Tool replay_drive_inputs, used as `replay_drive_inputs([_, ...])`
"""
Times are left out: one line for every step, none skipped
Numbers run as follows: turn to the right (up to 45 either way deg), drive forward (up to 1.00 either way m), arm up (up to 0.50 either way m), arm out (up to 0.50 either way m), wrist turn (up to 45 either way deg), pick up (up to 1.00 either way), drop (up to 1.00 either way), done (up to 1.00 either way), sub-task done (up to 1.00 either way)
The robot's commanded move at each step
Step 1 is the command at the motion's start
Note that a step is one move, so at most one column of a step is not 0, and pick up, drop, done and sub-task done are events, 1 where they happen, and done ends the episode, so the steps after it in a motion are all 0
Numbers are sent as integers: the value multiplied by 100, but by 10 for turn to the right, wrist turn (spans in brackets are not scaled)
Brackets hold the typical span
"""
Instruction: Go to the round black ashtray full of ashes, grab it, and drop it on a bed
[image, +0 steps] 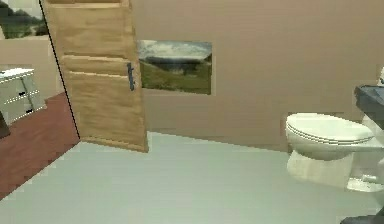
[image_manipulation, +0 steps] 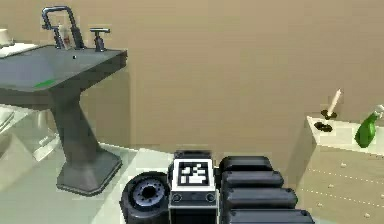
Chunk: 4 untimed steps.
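- Zero steps are looking finished to me: reaching the ashtray, grabbing it and dropping it on a bed are all waiting to be done.
- Forward view is showing a bathroom: a toilet (image: 325, 135) is sitting at the right, a landscape picture (image: 176, 66) is hanging on the tan wall (image: 280, 60), and a wooden door (image: 100, 70) is standing open at the left onto a room with a white cabinet (image: 18, 92).
- On the arm side, a grey sink (image_manipulation: 60, 75) is taking up the left and a cream set of drawers (image_manipulation: 340, 165) is standing at the right.
- On top of those drawers I'm seeing a small dark blob (image_manipulation: 322, 126) with a pale stick (image_manipulation: 334, 100) rising just beside it, plus a green bottle (image_manipulation: 368, 130). I'm guessing the blob could be the ashtray, but it's too small for me to be calling it.
- The gripper (image_manipulation: 150, 197) is showing as a dark round lump at the bottom edge, just left of a white marker square (image_manipulation: 192, 175). I'm not making out its far end, so I can't tell whether it's holding anything.
- That blob is sitting well apart from the gripper, up toward the arm side view's right, so I'm figuring on driving closer before any reaching.
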Motion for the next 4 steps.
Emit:
replay_drive_inputs([-390,0,0,0,0,0,0,0,0])
replay_drive_inputs([0,100,0,0,0,0,0,0,0])
replay_drive_inputs([0,100,0,0,0,0,0,0,0])
replay_drive_inputs([-60,0,0,0,0,0,0,0,0])
